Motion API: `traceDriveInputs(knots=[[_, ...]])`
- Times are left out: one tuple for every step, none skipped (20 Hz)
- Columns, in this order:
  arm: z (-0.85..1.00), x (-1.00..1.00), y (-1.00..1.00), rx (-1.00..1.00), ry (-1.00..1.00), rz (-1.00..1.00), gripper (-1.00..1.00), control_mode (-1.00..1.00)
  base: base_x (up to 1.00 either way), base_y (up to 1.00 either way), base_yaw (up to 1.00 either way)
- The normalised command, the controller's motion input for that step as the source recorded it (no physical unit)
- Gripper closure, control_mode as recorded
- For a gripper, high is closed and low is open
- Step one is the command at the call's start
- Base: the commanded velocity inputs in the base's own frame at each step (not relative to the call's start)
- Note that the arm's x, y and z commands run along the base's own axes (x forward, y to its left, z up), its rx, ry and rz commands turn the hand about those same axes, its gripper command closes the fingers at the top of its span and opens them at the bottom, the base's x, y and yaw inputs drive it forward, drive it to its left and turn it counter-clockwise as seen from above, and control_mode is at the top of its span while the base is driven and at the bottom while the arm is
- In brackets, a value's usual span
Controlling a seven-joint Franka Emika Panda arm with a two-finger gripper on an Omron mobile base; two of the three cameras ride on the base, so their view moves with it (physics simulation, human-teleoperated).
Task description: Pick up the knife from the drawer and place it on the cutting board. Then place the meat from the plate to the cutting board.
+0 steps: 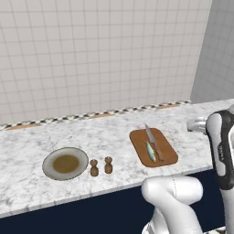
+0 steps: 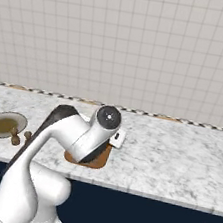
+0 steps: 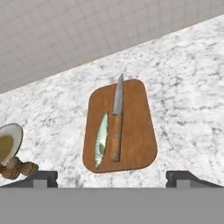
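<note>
Both knife [image 3: 116,118] and meat [image 3: 101,140] lie side by side on cutting board [image 3: 140,131]. Plate [image 1: 65,163] holds brown sauce. Gripper [image 3: 112,177] spread wide, holding nothing.

My white arm rises from my base, bends at a rounded elbow, and reaches forward with its dark-jointed forearm angled upward. My gripper [image 3: 112,177] points downward from well above the surface. Its two dark fingertips [image 3: 41,177] sit far apart at the bottom of the hand view, jaws spread wide, holding nothing.
</note>
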Motion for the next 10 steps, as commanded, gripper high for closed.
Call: traceDriveInputs(knots=[[1.00,-1.00,-0.96,0.27,-0.76,0.00,-1.00,-1.00,0.00,0.00,0.00],[1.00,-1.00,-0.94,0.27,-0.76,0.00,-1.00,-1.00,0.00,0.00,0.00],[0.99,-1.00,-0.91,0.27,-0.77,0.00,-1.00,-1.00,0.00,0.00,0.00],[0.96,-1.00,-0.90,0.28,-0.78,0.00,-1.00,-1.00,0.00,0.00,0.00],[0.89,-1.00,-0.86,0.30,-0.81,0.00,-1.00,-1.00,0.00,0.00,0.00],[0.85,-1.00,-0.83,0.31,-0.82,0.00,-1.00,-1.00,0.00,0.00,0.00],[0.85,-1.00,-0.83,0.31,-0.82,0.00,-1.00,-1.00,0.00,0.00,0.00],[0.85,-1.00,-0.83,0.31,-0.82,0.00,-1.00,-1.00,0.00,0.00,0.00],[0.61,-1.00,-0.67,0.36,-0.89,0.00,-1.00,-1.00,0.00,0.00,0.00],[0.59,-1.00,-0.56,0.39,-0.90,0.00,-1.00,-1.00,0.00,0.00,0.00]])
